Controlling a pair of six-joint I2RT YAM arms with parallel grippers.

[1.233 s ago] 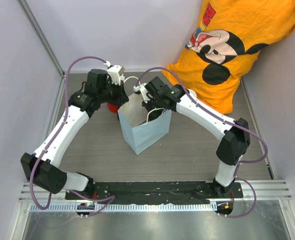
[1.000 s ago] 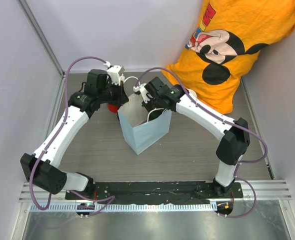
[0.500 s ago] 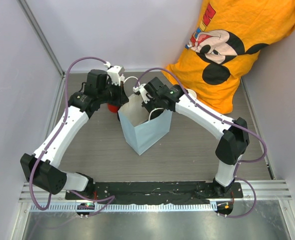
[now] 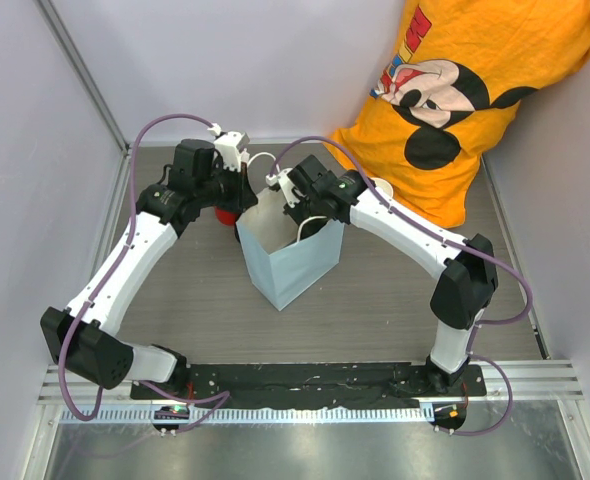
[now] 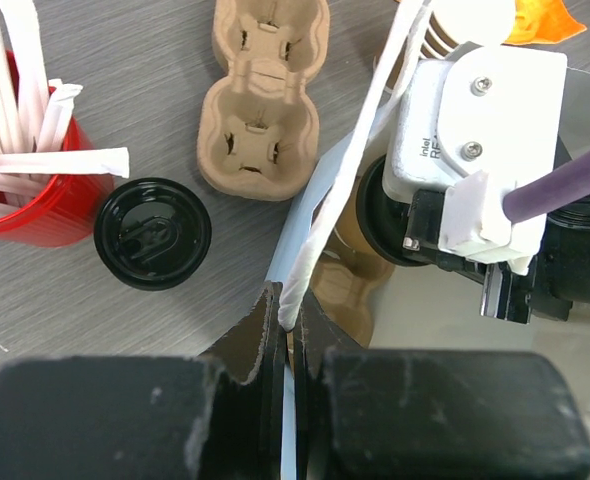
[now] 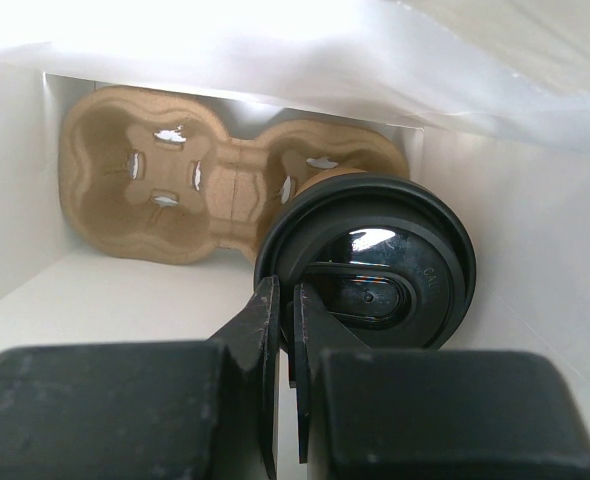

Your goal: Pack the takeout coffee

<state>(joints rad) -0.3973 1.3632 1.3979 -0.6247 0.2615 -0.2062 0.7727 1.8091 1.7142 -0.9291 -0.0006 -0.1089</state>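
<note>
Inside the blue bag, the right gripper pinches the lidded takeout coffee. The left gripper clamps the bag's handle.

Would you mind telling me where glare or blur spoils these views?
Right wrist: light entering the bag blows out the top, and a highlight glints on the black lid; left wrist: its own fingers are dark and soft, the tabletop sharp; top external: evenly lit, sharp.

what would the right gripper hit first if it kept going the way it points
The takeout coffee, its black lid: the right gripper looks shut on the lid's rim, with the pulp carrier beneath.
</note>
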